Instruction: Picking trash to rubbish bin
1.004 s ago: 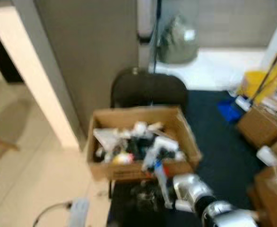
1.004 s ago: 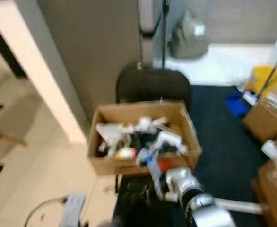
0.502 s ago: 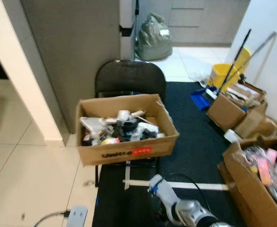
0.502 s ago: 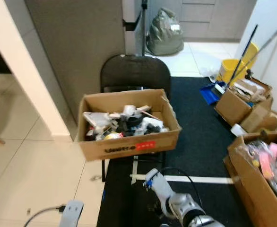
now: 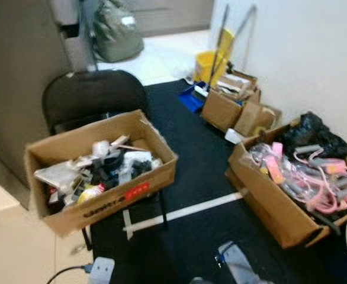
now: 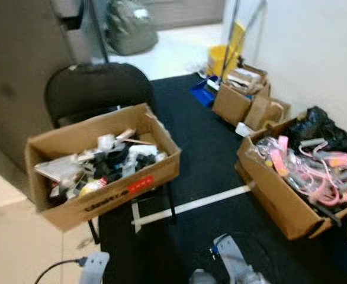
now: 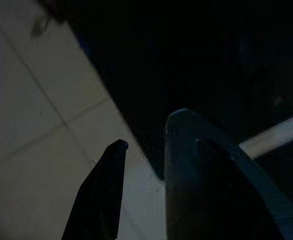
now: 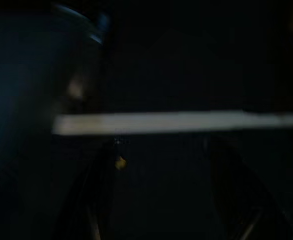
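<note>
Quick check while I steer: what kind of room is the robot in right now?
Probably a home utility or storage corner. A cardboard box of trash sits on a black chair, a yellow mop bucket stands by the wall, and more boxes line the black mat.

Cardboard boxes [image 5: 274,204] on black mat [image 5: 203,160]

The right arm [image 6: 230,260] has dropped low (camera swung right), away from the trash box [image 5: 96,171]
</note>
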Controlling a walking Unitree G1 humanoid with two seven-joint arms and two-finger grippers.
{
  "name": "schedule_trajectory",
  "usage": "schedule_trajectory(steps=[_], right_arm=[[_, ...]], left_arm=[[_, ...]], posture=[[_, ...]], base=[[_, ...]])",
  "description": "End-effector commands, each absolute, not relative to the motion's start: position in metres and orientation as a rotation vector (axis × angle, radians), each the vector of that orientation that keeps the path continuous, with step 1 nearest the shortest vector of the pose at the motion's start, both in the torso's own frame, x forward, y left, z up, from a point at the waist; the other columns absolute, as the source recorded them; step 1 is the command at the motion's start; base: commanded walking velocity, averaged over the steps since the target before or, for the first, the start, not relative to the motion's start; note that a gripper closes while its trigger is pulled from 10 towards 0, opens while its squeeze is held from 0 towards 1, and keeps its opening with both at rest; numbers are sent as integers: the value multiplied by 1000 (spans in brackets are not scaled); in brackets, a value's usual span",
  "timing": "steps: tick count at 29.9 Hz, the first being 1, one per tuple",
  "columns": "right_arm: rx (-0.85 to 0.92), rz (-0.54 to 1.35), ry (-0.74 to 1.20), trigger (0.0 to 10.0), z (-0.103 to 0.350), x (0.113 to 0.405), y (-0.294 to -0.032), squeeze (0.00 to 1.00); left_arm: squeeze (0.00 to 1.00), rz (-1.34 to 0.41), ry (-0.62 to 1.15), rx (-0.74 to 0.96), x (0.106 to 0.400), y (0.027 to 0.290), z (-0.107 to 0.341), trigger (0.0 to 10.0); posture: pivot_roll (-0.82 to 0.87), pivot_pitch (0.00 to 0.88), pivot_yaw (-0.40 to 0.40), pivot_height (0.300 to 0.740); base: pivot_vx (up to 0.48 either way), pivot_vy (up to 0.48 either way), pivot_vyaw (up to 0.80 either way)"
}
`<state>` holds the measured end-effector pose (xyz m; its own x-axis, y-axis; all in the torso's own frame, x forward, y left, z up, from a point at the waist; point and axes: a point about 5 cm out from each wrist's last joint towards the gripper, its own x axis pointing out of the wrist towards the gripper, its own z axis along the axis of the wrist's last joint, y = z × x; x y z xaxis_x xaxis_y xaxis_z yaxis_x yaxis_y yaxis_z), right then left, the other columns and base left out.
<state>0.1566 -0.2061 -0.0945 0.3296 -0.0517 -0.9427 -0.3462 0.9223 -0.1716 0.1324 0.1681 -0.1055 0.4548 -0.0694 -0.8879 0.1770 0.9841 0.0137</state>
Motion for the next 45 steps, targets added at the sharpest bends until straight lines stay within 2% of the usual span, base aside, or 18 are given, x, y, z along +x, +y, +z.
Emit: schedule_trajectory(steps=[1, 7, 14, 37, 45], right_arm=[[-377, 199, 1235, 10000, -96, 154, -202, 0], [-449, 271, 1211, 10000, -95, 160, -194, 0], [-560, 372, 1192, 10000, -95, 162, -188, 0], [-623, 409, 1215, 10000, -101, 147, -190, 0], [-631, 393, 1220, 10000, -99, 148, -201, 0]], left_arm=[[0, -163, 1128, 161, 121, 170, -109, 10000], [0, -152, 1120, 283, 121, 175, -109, 10000], [0, -140, 1101, 335, 123, 180, -108, 10000], [0, -137, 1120, 334, 121, 181, -109, 10000], [0, -144, 1119, 294, 121, 177, -109, 10000]], posture=[[37, 44, 20, 740], [27, 38, 18, 740], [30, 33, 12, 740], [21, 23, 18, 740], [22, 27, 20, 740]], base=[[0, 0, -788], [0, 0, -788], [0, 0, -788], [0, 0, -788], [0, 0, -788]])
